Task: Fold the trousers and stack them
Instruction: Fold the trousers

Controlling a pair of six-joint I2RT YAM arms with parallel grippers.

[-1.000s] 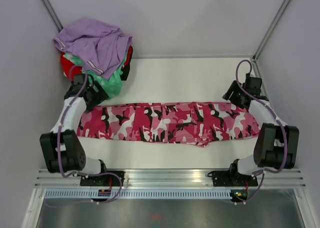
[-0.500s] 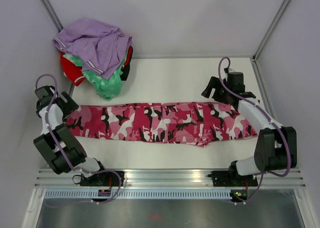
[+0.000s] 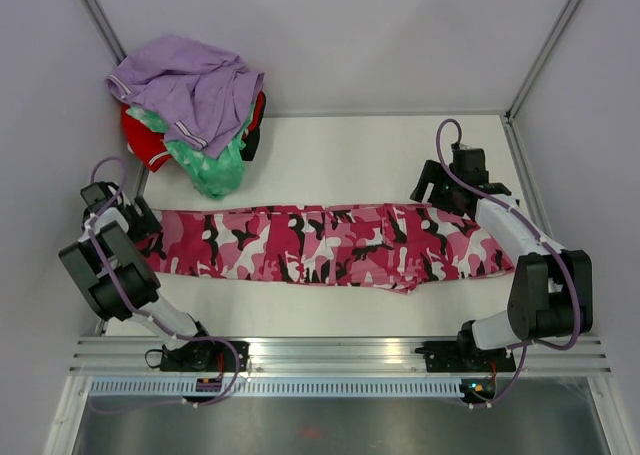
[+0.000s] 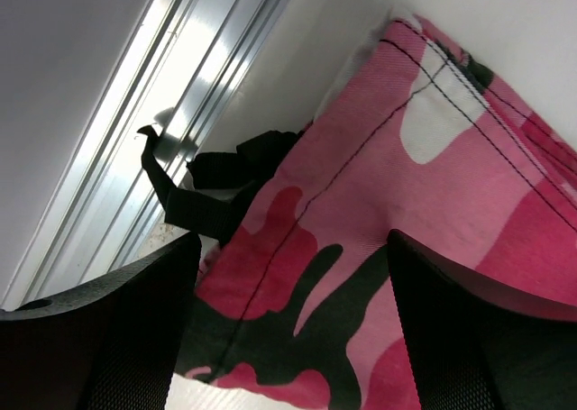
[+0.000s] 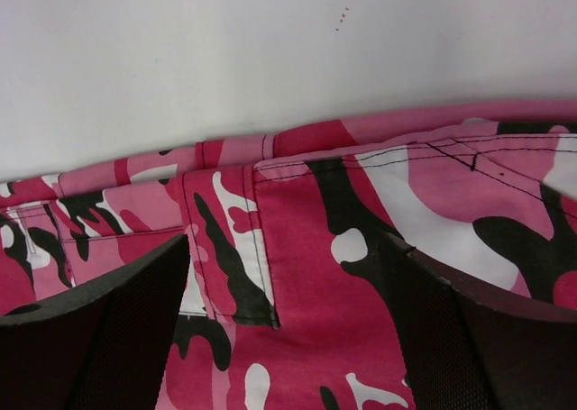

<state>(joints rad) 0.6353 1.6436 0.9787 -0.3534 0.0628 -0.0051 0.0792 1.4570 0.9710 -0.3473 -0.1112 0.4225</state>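
Observation:
The pink camouflage trousers [image 3: 320,243] lie flat and stretched out lengthwise across the white table. My left gripper [image 3: 140,227] is open at their left end; in the left wrist view its fingers [image 4: 108,329] straddle the hem corner [image 4: 325,275], with a black strap [image 4: 225,189] beside it. My right gripper [image 3: 432,197] is open over the far edge near the right end; the right wrist view shows the cloth with a pocket flap [image 5: 243,248] between its fingers [image 5: 99,338].
A heap of clothes with a lavender garment [image 3: 190,85] on top, green [image 3: 215,165] and red [image 3: 140,140] below, sits at the back left. A metal rail [image 4: 171,104] runs along the table's left edge. Grey walls close the sides.
My left arm swung outward from the table to the trousers' left end and now sits over the hem. My right gripper moved left and in, to the far edge of the trousers.

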